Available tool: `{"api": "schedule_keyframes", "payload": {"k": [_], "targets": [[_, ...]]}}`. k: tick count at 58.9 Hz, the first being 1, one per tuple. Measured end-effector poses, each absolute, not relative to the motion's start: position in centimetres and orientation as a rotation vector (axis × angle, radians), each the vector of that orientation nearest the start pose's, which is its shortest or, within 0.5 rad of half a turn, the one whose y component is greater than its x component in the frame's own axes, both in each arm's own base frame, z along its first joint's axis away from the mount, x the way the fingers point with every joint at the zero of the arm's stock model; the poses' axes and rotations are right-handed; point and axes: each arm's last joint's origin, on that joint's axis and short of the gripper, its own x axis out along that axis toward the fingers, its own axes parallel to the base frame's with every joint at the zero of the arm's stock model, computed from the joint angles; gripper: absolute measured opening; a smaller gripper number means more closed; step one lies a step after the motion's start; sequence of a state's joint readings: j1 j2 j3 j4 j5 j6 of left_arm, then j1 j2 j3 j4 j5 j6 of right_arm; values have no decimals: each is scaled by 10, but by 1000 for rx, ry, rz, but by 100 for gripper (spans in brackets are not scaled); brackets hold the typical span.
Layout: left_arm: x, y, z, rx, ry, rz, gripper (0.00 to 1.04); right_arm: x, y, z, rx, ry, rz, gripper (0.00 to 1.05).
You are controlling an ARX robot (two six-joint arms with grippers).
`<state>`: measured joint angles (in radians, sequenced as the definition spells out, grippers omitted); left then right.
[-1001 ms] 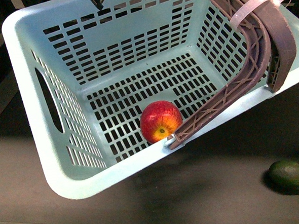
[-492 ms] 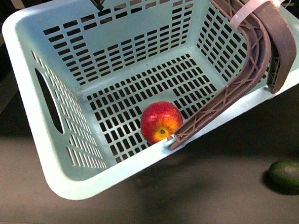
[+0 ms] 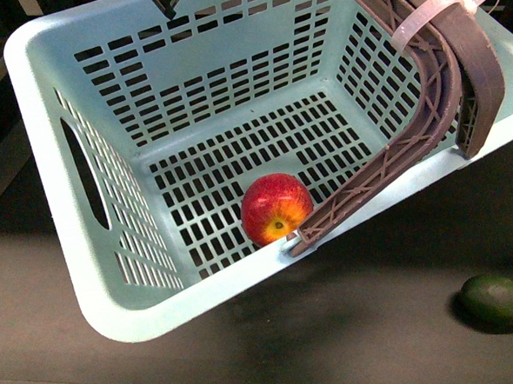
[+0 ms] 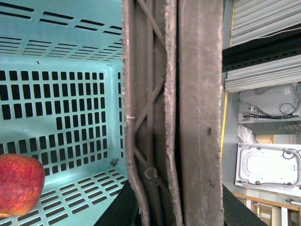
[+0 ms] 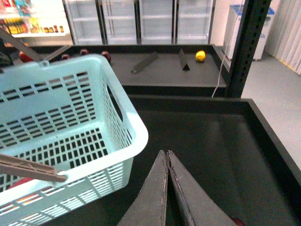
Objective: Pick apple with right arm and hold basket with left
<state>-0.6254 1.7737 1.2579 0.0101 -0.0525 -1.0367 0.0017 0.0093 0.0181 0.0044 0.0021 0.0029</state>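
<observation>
The left claw is gripping the brown lattice handle of the basket. Its dark fingers are sitting on either side of the bar, which is running straight away from the wrist camera. The right claw is hovering with its two fingers pressed together on nothing, pointing out over the dark table just beside a corner of the basket. In the front view the light-teal basket is sitting tilted and turned, its long axis running from near left to far right. The handle is curving up at the right with a white zip tie around it. The apple is lying on the slotted floor against the near wall, below the handle's foot, its yellow-orange patch facing the near rim. A dark green avocado is lying on the table to the right, well apart, long axis roughly left to right.
</observation>
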Motion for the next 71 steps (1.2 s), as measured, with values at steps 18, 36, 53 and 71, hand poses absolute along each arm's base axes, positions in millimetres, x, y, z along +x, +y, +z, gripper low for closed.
{"api": "schedule_keyframes", "payload": {"k": [18, 36, 53, 71], "targets": [[326, -233, 247, -818, 718, -255, 16, 97, 0, 169, 3, -13, 0, 17], [325, -233, 247, -818, 718, -256, 16, 97, 0, 169, 3, -13, 0, 70], [325, -233, 247, -818, 719, -256, 16, 97, 0, 169, 3, -13, 0, 96], [334, -223, 248, -846, 572, -381, 16, 97, 0, 169, 3, -14, 0, 96]]}}
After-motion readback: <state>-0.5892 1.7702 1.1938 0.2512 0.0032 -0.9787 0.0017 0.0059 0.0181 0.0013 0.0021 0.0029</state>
